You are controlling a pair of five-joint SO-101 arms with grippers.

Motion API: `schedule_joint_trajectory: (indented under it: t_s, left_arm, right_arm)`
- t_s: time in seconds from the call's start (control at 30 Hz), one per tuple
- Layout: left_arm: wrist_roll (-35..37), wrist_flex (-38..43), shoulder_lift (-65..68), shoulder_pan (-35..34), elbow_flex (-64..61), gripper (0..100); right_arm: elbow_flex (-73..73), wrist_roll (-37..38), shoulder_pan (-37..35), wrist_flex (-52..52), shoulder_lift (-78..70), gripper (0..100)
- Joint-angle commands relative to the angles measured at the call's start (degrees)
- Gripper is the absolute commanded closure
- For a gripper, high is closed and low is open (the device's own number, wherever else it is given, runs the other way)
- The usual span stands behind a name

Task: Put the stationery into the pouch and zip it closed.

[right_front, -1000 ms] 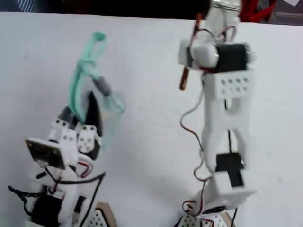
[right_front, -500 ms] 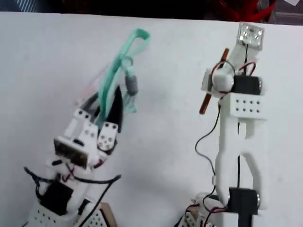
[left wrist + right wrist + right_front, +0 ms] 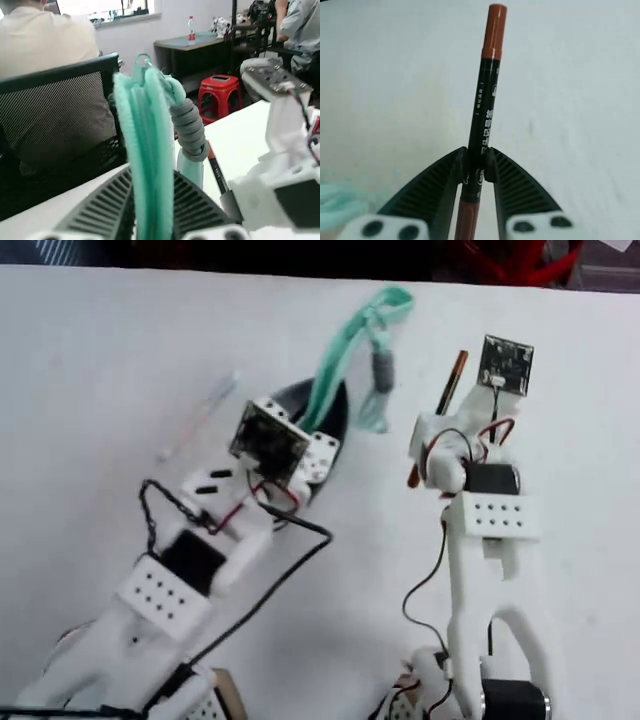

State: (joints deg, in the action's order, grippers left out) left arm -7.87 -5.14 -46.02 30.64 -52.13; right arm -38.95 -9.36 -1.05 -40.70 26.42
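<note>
A teal pouch (image 3: 352, 335) with a grey coiled pull (image 3: 381, 370) hangs folded, pinched in my left gripper (image 3: 322, 418), which is shut on it above the table's middle. From the left wrist the pouch (image 3: 145, 145) stands upright between the fingers (image 3: 197, 200), the grey pull (image 3: 189, 125) beside it. My right gripper (image 3: 436, 436) is shut on a black marker with brown ends (image 3: 451, 380), just right of the pouch. Seen from the right wrist, the marker (image 3: 484, 95) sticks out past the gripper (image 3: 475, 167). A clear pen (image 3: 198, 418) lies on the table to the left.
The white table (image 3: 100, 340) stretches open at the left and far right. Its far edge runs along the top of the high view. The two arms stand close together near the centre. A black cable (image 3: 290, 570) trails from the left arm.
My left arm has swung the pouch from the left to the table's middle, close to the marker. My right arm has drawn back and lowered the marker.
</note>
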Motion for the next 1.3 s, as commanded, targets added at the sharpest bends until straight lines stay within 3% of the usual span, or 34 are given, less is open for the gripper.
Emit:
schedule_joint_trajectory:
  t_s: [0.0,0.17,0.37,0.5,0.67,0.87,1.0,1.17,1.27]
  left_arm:
    - [-0.53,11.96,5.23,1.10,-0.26,97]
    - [-0.79,13.45,11.91,-0.22,-4.57,97]
    - [-0.79,12.04,6.29,-2.51,-13.63,95]
    - [-0.35,1.14,-4.26,-3.74,-18.73,81]
    - [-0.35,-17.93,-22.11,-3.21,-18.99,82]
    - [-0.26,-26.73,-40.31,-3.56,-19.25,82]
    - [-0.26,-23.12,-42.33,-3.65,-23.47,82]
    - [-0.26,-14.86,-40.84,-3.47,-28.84,82]
    - [-0.26,-14.59,-40.84,-3.56,-29.10,82]
  right_arm:
    - [-1.05,0.70,-0.57,3.38,2.07,98.1]
    - [-2.55,0.70,-0.40,5.58,1.98,98.1]
    - [-3.25,0.70,-0.57,6.64,1.98,98.1]
    - [-3.25,0.70,-0.57,6.64,1.98,98.1]
    - [-3.25,0.70,-0.66,6.55,1.98,98.1]
    - [-3.16,0.70,-0.66,6.20,2.68,98.1]
    - [-2.29,1.05,-0.31,6.11,6.37,98.1]
    - [2.64,1.32,-0.75,0.48,21.67,98.1]
    - [6.77,6.24,-3.74,0.40,30.46,98.1]
